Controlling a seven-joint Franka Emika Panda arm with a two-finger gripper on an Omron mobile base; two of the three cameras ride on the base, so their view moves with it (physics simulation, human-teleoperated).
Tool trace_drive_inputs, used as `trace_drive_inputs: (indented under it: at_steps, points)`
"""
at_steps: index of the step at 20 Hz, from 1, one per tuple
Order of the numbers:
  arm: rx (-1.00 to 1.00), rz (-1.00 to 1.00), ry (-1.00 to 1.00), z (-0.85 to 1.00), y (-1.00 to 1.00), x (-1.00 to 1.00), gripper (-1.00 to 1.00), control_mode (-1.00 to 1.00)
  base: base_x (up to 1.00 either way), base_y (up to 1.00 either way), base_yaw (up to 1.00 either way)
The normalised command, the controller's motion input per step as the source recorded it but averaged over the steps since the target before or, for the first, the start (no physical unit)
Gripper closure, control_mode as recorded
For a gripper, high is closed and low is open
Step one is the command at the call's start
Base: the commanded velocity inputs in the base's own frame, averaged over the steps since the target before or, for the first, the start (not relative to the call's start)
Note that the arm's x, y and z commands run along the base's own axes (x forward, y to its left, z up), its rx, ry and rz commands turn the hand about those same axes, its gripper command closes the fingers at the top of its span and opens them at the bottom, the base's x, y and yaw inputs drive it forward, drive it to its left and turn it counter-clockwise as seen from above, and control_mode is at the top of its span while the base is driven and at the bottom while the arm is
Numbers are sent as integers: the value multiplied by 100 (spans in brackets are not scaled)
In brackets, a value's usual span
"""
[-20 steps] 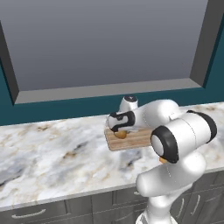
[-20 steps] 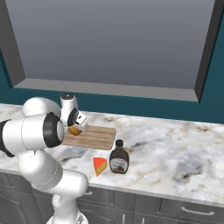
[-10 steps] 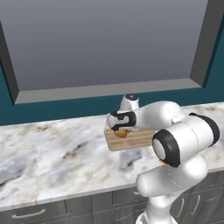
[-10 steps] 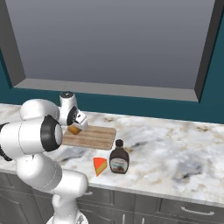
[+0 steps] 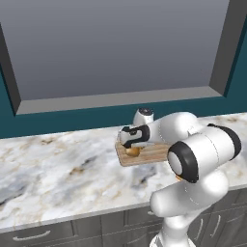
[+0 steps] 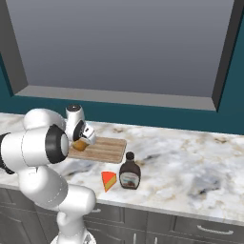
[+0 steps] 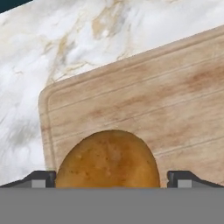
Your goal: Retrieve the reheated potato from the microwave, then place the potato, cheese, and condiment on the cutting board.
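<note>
**Potato down on the board, hand standing wide around it**

The hand (image 7: 112,180) is hanging low over the far left corner of the cutting board (image 7: 144,96), its 2 dark fingertips (image 7: 40,178) spread fully apart with the potato (image 7: 108,162) sitting between them. A gap is showing on only the right side of the potato, so nothing is clamping it; it looks to be resting on the wood under its own weight. That fits a release: the first item is lying where the task wants it, and the fingers are standing wide so the hand can lift away without nudging it.

The potato is a rounded, golden-brown lump with a matte, faintly mottled skin, likely to roll if bumped. The board beneath is a flat rectangle of pale brown wood with rounded corners, a shallow groove running just inside its edge, and long stripes of grain.

From the right base view, the hand (image 6: 82,138) is covering the board's (image 6: 107,148) left end. The cheese (image 6: 109,180), a small orange wedge with a red face, is lying on the worktop (image 6: 190,162) in front of the board, and just beside it a squat dark bottle (image 6: 129,174) with a pale label is standing upright, probably the condiment. Both are waiting off the board. The worktop is glossy marble, white veined with grey and tan.
</note>
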Motion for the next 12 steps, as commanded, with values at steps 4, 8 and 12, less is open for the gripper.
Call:
trace_drive_inputs:
  at_steps: [4, 8, 12]
  points:
    - [0, 9, -15, -63, -3, 1, -100, -100, 0, 0, 0]
    - [0, 9, -24, -42, -4, 2, -100, -100, 0, 0, 0]
    - [0, 2, -18, 3, -3, -15, -100, -100, 0, 0, 0]
